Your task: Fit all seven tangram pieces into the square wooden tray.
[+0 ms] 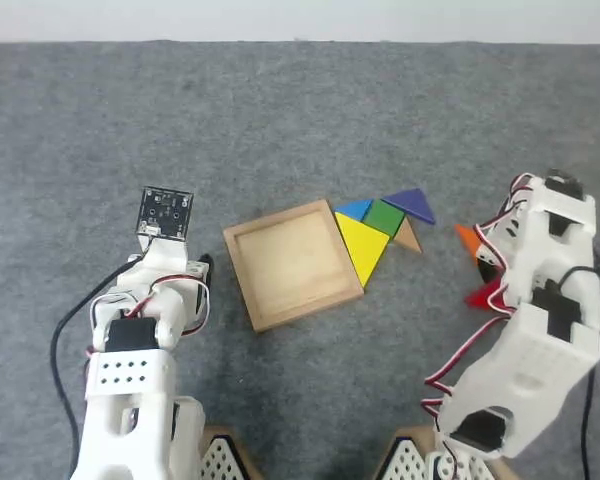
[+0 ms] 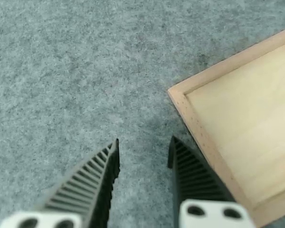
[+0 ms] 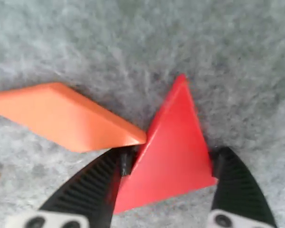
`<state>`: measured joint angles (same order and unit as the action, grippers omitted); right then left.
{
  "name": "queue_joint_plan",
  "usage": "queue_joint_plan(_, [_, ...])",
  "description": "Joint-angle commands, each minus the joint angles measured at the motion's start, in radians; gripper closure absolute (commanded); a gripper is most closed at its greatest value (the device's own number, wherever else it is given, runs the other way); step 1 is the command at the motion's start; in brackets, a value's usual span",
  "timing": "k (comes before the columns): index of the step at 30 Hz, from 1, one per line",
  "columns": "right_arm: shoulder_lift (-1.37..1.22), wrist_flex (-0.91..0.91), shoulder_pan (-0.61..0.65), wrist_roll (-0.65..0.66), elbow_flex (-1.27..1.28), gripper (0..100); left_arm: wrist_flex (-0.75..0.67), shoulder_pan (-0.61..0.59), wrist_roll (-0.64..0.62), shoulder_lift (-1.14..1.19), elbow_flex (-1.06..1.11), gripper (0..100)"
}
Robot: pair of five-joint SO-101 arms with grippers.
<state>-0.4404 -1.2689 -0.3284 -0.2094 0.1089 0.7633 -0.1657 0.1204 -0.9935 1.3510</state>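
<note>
Inspecting the right arm first: the right pincer (image 3: 175, 155) is down at the grey surface (image 1: 100, 120) with its two ribbed fingers set against opposite sides of the red triangle (image 3: 168, 173), closing on it but not yet pinching it. The piece lies flat on the surface, not yet raised. The grip will sit across the triangle's broad end, which I judge sensible, since the narrow apex would offer little to bear on. The orange parallelogram (image 3: 66, 116) lies just beside it, one tip touching the triangle's edge close to a finger, so a careless lift could drag it along. Both pieces lie well apart from the tray (image 1: 238, 275), on its right-hand side in the high view. The tray is bare inside and set at a slant on the surface. Five pieces are clustered at its right edge: the yellow triangle (image 1: 363, 248) touches the rim, the blue triangle (image 1: 354, 209) and green square (image 1: 383, 217) sit above it, and the purple triangle (image 1: 410, 205) and tan triangle (image 1: 408, 237) lie farther out. The left pincer (image 2: 144, 142) hangs spread and empty over bare surface just beside a corner of the tray — placed, I judge, to steady the rim or receive a piece. No piece is seated, so the task stands at its start — the step in hand is the pick of the red triangle.
</note>
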Motion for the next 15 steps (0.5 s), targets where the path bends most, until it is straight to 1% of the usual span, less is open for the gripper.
queue_joint_plan(1, [-0.035, -0.039, -0.024, -0.003, -0.071, 76.4, 0.005, 0.005, 0.008, 0.0, -0.015, 83])
queue_joint_plan(10, [-0.045, -0.071, -0.024, -0.003, -0.078, 77.5, 0.005, 0.005, 0.008, -0.002, -0.015, 83])
queue_joint_plan(13, [-0.024, -0.076, -0.024, -0.006, -0.081, 86.2, 0.005, 0.006, 0.008, -0.002, -0.015, 83])
queue_joint_plan(14, [-0.008, -0.076, -0.027, -0.008, -0.083, 88.1, 0.005, 0.006, 0.008, -0.002, -0.015, 83])
queue_joint_plan(15, [0.013, -0.079, -0.033, -0.008, -0.081, 87.7, 0.005, 0.006, 0.008, 0.0, -0.015, 83])
